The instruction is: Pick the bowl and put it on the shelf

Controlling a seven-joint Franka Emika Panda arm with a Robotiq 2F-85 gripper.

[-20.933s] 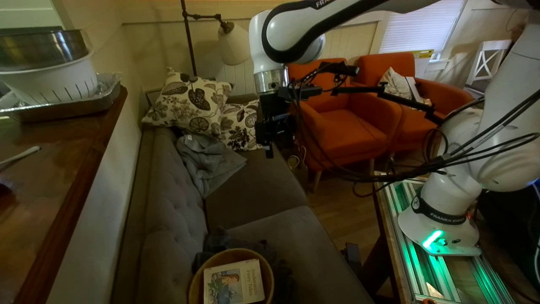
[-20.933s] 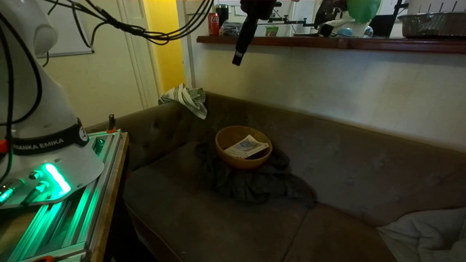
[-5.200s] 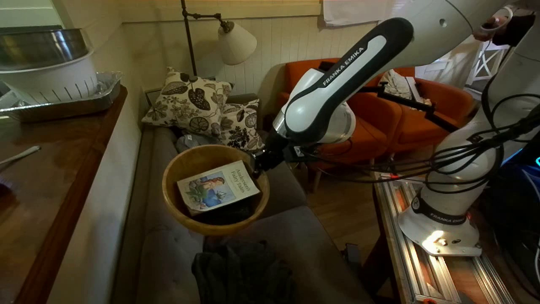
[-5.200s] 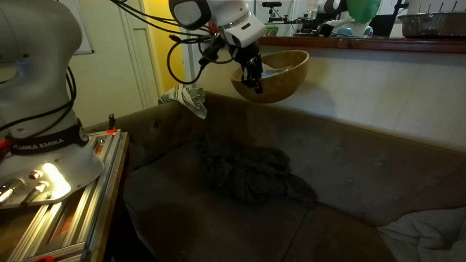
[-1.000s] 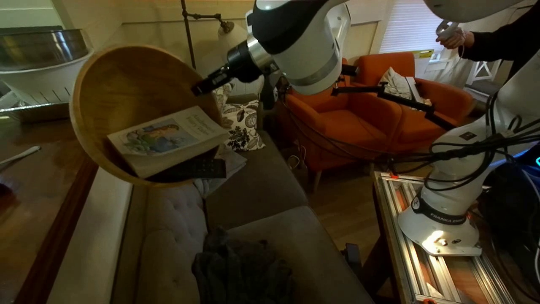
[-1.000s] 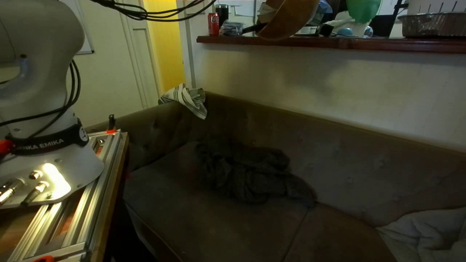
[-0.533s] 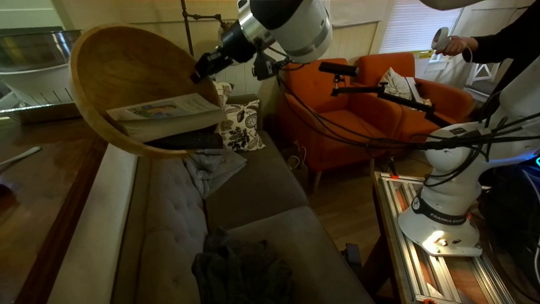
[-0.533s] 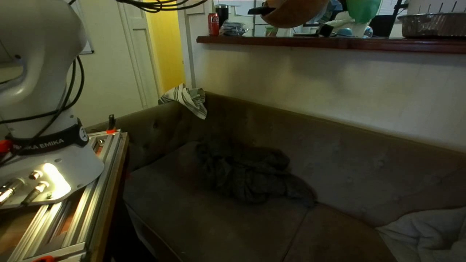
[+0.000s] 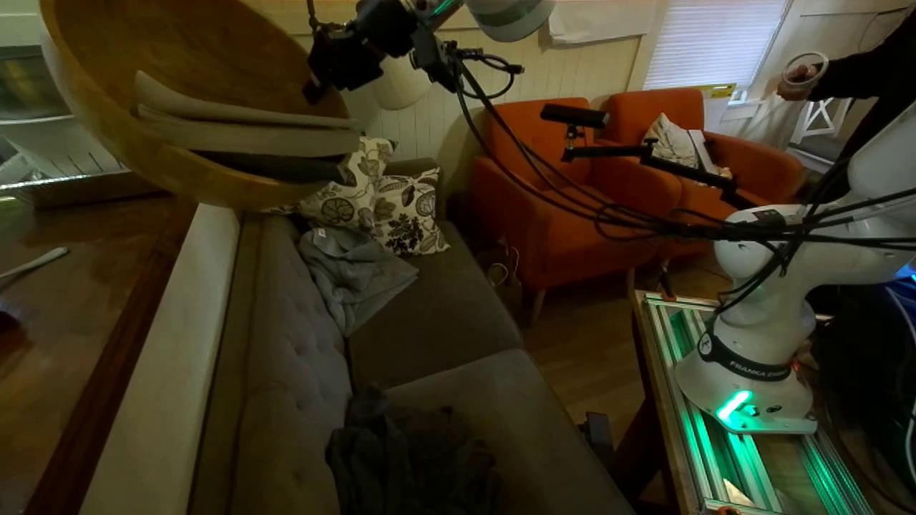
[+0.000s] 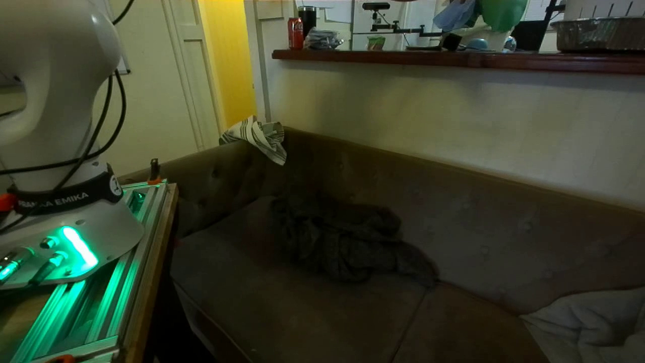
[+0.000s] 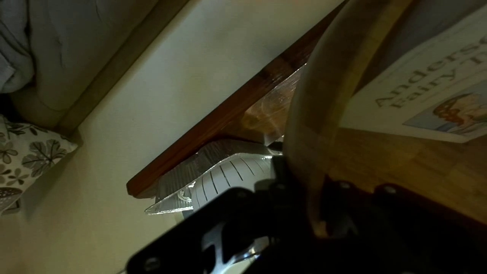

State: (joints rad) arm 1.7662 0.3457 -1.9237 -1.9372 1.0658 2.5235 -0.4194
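Observation:
My gripper [image 9: 313, 87] is shut on the thick rim of the tan wooden bowl [image 9: 200, 43], which hangs tilted in the air at upper left in an exterior view. A thick book [image 9: 243, 129] leans inside it, with a dark flat thing [image 9: 275, 168] beneath. In the wrist view the bowl's rim [image 11: 323, 95] runs down between the black fingers [image 11: 279, 182]. Below the bowl lies the dark-brown shelf [image 9: 86, 336], its edge [image 10: 423, 59] also running along the top of an exterior view. How far the bowl reaches over the shelf I cannot tell.
A foil pan [image 11: 201, 163] with a white ribbed container [image 11: 228, 177] stands on the shelf near the bowl. A white utensil [image 9: 32, 263], a red can [image 10: 296, 33] and a green item [image 10: 503, 15] are there too. The grey sofa [image 9: 286, 343] runs below.
Lifted off the sofa earlier, the bowl has risen further in the last second, moving left in an exterior view and tilting. The other camera has nearly lost it above the frame. The base light turned green.

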